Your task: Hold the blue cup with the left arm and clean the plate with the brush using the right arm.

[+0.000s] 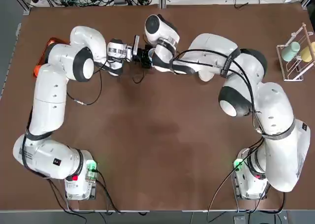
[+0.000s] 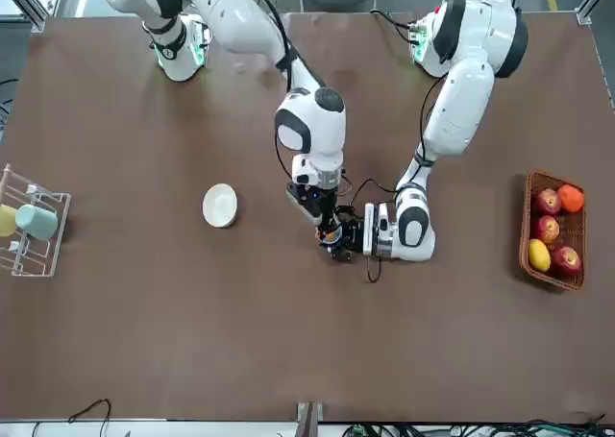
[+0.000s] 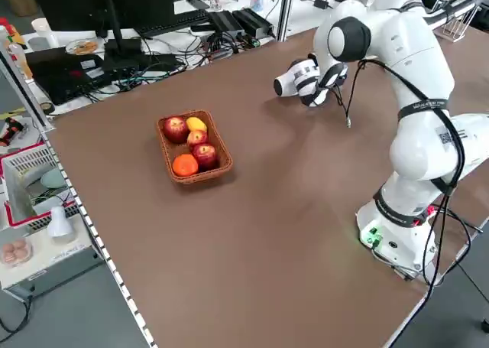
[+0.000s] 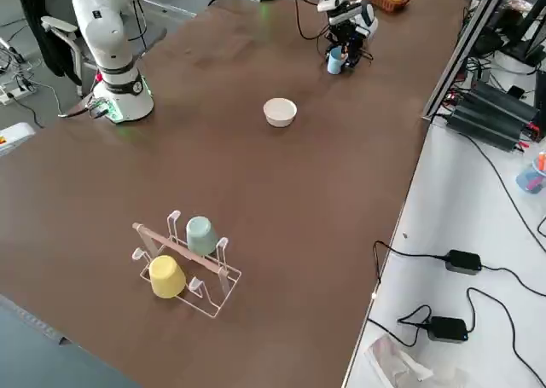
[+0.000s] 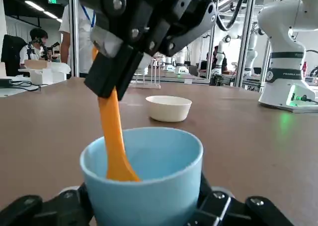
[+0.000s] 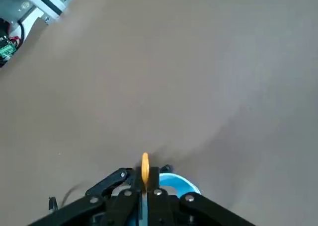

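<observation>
Bright, even light with soft table shadows

Brown tabletop [image 2: 231, 341], matte. Directly on it: white bowl [image 2: 220, 206], upright, well apart from the rest. White wire rack [image 4: 192, 269] by one edge, green cup [image 4: 202, 235] and yellow cup [image 4: 167, 276] in it. Wicker basket [image 3: 200, 177] near another edge, fruit [image 3: 185, 164] inside. Both robot arm bases [image 1: 81, 177] sit along the robot's side.

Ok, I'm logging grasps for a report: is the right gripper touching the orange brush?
Touching. The right wrist view shows the right gripper's fingers closed on the brush from both sides.
</observation>
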